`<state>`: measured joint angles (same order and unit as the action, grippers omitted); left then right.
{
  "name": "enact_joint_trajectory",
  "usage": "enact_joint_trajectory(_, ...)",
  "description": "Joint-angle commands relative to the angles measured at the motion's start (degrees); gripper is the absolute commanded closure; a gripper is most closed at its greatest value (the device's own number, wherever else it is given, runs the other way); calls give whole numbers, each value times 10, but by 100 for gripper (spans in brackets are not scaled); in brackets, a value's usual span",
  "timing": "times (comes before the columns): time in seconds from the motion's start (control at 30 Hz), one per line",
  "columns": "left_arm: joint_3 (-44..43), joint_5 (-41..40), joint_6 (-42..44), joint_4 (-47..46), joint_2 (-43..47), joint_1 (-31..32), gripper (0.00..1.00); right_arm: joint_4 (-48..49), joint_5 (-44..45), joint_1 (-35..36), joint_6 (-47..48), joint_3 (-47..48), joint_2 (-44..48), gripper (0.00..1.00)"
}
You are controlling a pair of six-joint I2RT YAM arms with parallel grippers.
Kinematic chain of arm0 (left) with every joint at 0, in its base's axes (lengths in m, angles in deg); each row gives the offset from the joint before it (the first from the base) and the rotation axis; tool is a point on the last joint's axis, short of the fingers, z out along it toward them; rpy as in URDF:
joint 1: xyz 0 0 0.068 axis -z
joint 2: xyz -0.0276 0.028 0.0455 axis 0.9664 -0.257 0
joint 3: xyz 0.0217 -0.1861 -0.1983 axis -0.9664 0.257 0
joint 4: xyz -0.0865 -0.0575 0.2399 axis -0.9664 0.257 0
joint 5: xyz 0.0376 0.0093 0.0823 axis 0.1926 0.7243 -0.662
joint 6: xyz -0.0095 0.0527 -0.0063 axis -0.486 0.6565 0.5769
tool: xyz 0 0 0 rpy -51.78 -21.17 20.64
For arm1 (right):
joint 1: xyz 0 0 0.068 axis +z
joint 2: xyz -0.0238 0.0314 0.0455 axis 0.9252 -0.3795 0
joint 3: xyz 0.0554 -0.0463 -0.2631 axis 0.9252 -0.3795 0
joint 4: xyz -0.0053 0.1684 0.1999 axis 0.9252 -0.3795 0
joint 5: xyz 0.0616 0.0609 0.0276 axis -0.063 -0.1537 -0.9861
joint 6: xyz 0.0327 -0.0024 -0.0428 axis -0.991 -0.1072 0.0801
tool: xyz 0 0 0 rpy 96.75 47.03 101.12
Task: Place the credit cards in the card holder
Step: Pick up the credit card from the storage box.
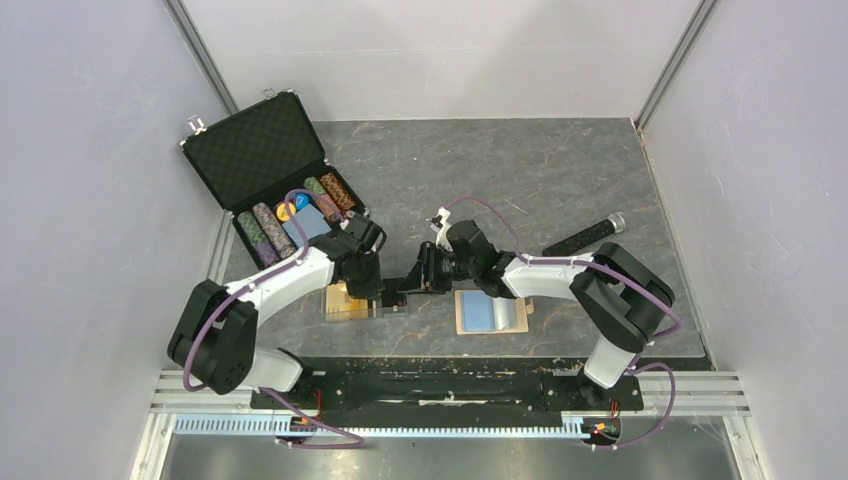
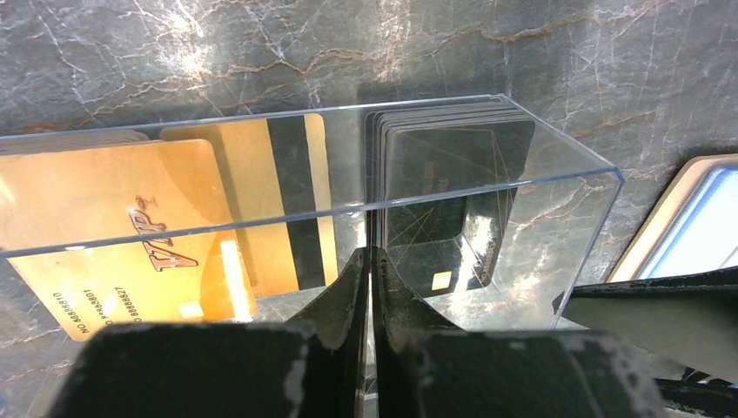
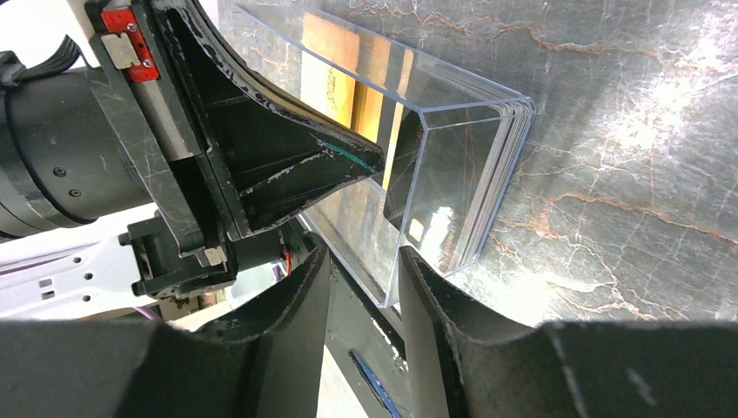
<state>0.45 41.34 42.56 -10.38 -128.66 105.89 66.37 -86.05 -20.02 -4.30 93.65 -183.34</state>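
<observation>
Grey veined stone forms the table (image 1: pixel 560 170), which is closed in by pale walls. Seen from above, an open black case (image 1: pixel 255 150) with rows of chips (image 1: pixel 275 232) is set at the far left, and a black rod (image 1: pixel 585 237) lies at the right; a clear box (image 1: pixel 350 305) rests near the front edge, and the card holder (image 1: pixel 490 310) is laid open to its right, blue pockets up, apart from the box; the left arm (image 1: pixel 290 280) and the right arm (image 1: pixel 545 272) are both bent inward toward the box.

From the left wrist, the credit cards (image 2: pixel 261 200) are seen standing on edge inside the box: an orange-gold pile (image 2: pixel 113 226) at the left, one card marked VIP, and a black pile (image 2: pixel 452 183) at the right; the left gripper (image 2: pixel 370 266) is pressed together to a hairline slit at the near wall, in line with the gap between the piles; whether anything is nipped cannot be told; an edge of the card holder is caught at the right.

From the right wrist, the right gripper (image 3: pixel 363 261) is held partly spread, with a corner of the box in the gap between its fingers; contact with the wall cannot be judged; a finger of the left gripper is seen reaching to the box from the left, its tip by the black pile.
</observation>
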Motion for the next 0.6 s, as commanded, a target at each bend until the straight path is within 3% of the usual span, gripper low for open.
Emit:
enact_joint_trajectory(0.0, -25, -9, 24, 5, -1, 4, 90, 10, -15, 2, 9, 21, 1, 63)
enact_joint_trajectory(0.13, -25, 7, 23, -10, -6, 5, 62, 9, -15, 2, 9, 21, 1, 63)
enact_joint_trajectory(0.2, -21, 15, 20, -21, -7, 5, 59, 9, -16, 2, 10, 21, 1, 63)
enact_joint_trajectory(0.3, -18, 23, 19, -29, -19, 5, 61, 9, -17, 2, 10, 21, -1, 63)
enact_joint_trajectory(0.47, -15, 22, 19, -39, -38, 5, 81, 10, -18, 2, 10, 21, -2, 63)
enact_joint_trajectory(0.57, -18, 20, 21, -39, -49, 7, 87, 9, -19, 2, 10, 22, -3, 63)
